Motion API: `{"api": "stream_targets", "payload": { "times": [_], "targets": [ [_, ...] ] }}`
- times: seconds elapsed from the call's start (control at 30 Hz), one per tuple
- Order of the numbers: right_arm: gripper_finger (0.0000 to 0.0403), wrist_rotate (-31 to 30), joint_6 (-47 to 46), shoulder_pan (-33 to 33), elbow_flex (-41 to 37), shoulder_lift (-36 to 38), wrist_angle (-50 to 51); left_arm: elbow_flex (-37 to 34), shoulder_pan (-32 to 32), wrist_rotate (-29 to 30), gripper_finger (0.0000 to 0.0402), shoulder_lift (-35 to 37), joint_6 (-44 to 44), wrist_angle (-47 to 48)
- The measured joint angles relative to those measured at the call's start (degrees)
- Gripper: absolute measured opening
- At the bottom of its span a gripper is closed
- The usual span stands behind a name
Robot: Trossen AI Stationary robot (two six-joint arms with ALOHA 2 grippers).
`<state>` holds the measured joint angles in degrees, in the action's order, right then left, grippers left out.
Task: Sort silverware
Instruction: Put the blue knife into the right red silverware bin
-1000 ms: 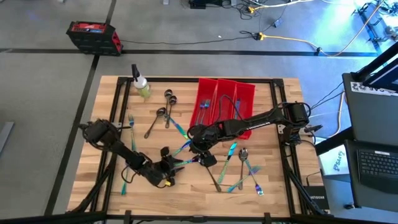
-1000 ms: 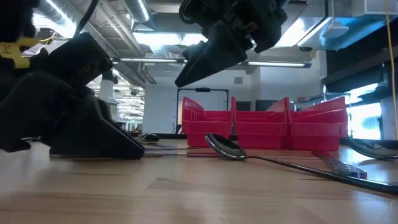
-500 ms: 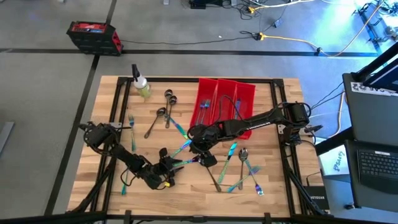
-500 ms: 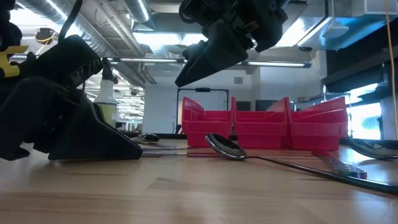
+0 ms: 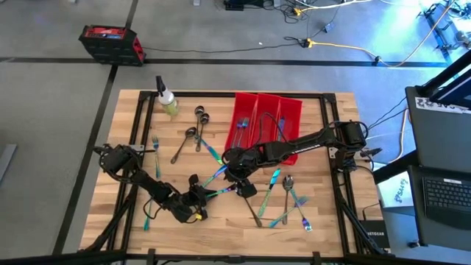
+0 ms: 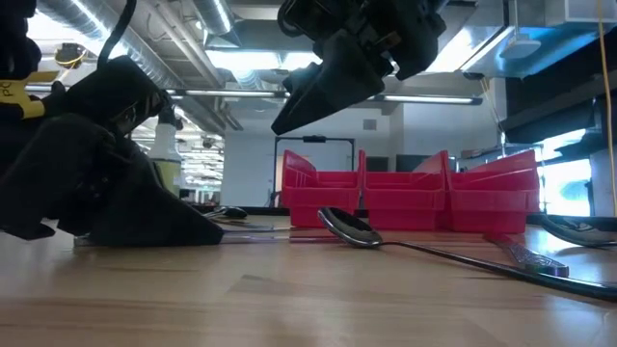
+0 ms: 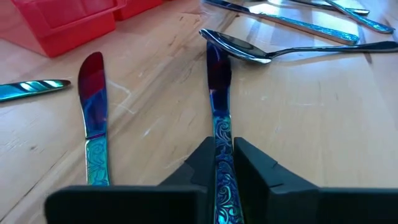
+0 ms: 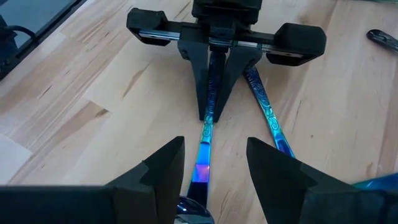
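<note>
An iridescent blue knife point(image 7: 217, 81) lies on the wooden table near its middle, and my left gripper point(image 7: 221, 146) is shut on its handle. In the right wrist view the same left gripper point(image 8: 211, 115) faces the camera. A second knife point(image 7: 93, 124) lies on the wood beside the first. A spoon point(image 7: 261, 53) lies beyond the held knife's blade tip. My right gripper point(image 8: 211, 165) hangs open above the blade end point(image 8: 202, 168), well clear of the table in the low view point(image 6: 289, 116). Other silverware point(image 5: 287, 199) lies scattered around. My left gripper pinches the knife's patterned handle point(image 7: 222, 177) between its two fingers. The fingers come in low from the table's left, slanting slightly down, and lie along the handle. The blade point(image 7: 217, 74) points away from the fingers and lies flat on the table.
Three long red bins point(image 5: 268, 118) stand side by side at the far middle and hold some pieces. A spray bottle point(image 5: 167, 99) stands at the far left. Spoons point(image 5: 199, 118) and forks point(image 5: 156, 147) lie on the left half. The black frame rails point(image 5: 140, 140) run along the table's sides.
In the low view my left gripper has settled slightly lower over the knife. The knife still lies flat on the table where it was.
</note>
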<state>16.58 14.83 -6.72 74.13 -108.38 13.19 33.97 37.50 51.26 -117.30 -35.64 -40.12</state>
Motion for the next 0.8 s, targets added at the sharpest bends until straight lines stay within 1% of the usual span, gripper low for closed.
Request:
{"api": "stream_targets", "payload": {
  "times": [0.2,0.43,0.63,0.73,0.8],
  "targets": [
    [0.0159,0.6,-0.5,0.0,0.0,0.0,0.0,0.9,0.0,1.4,0.0025,0.8,0.8,0.4],
    [0.0159,1.1,-2.5,0.1,0.0,0.0,-0.2,1.0,-0.2,3.4,0.0027,3.7,6.5,1.8],
    [0.0159,1.2,-2.8,0.4,0.0,0.0,-0.1,1.1,-0.5,4.9,0.0023,6.1,7.4,2.6],
    [0.0159,2.0,-4.2,0.8,0.0,0.3,-0.2,1.1,-0.5,5.0,0.0022,6.8,9.0,2.8],
    [0.0158,3.5,-6.4,1.4,0.0,1.0,-2.1,1.1,-0.5,5.3,0.0021,7.4,9.5,2.6]
  ]
}}
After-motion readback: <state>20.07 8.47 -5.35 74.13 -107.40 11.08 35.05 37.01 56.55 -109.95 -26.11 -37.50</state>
